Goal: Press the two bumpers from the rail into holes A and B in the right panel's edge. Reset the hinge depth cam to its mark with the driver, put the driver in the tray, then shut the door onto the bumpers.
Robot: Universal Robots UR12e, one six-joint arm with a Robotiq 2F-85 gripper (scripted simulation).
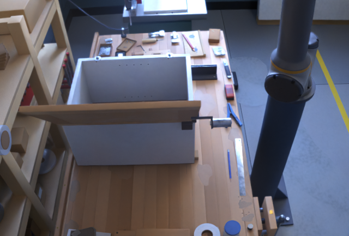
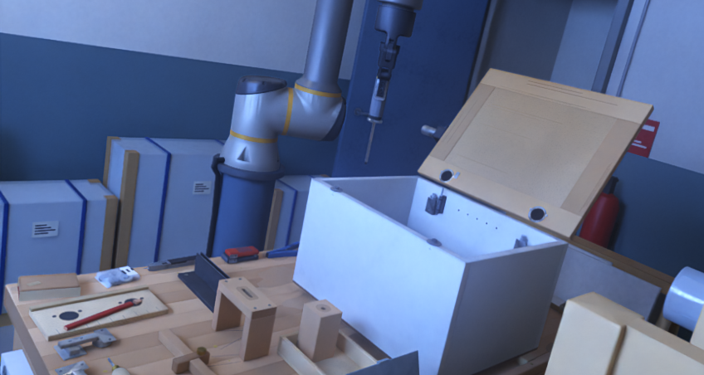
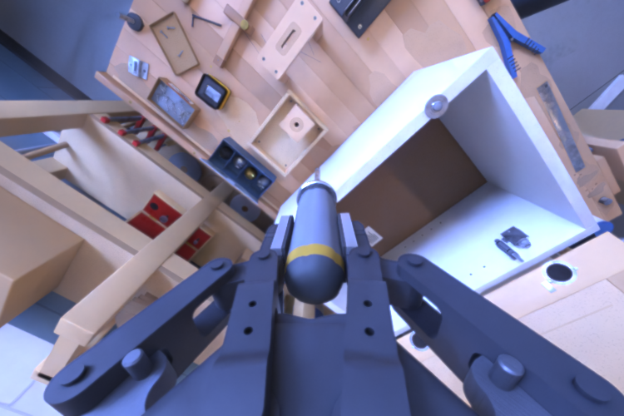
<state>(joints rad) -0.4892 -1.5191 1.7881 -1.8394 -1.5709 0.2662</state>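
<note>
The driver (image 3: 315, 240), a dark handle with a yellow band and a thin metal shaft (image 2: 370, 142), hangs point down high above the bench, clamped in my closed gripper (image 3: 315, 230) over the white cabinet's (image 2: 420, 268) panel edge nearest the tool end of the bench. Two bumpers (image 3: 436, 105) (image 2: 434, 242) sit in that edge. The wooden door (image 2: 536, 149) stands propped open, with a handle (image 1: 221, 122) on its free edge. A hinge (image 3: 514, 240) sits on the inner wall. The wooden tray (image 3: 288, 132) lies on the bench below the driver's tip.
The cabinet's rim (image 1: 132, 56) lies below the driver tip. A dark rail (image 3: 242, 167) sits on the bench by the cabinet's side. Wooden shelving (image 1: 25, 67) stands along one side. Tools litter the bench, including a jig block (image 2: 244, 312) and blue pliers (image 1: 233, 113).
</note>
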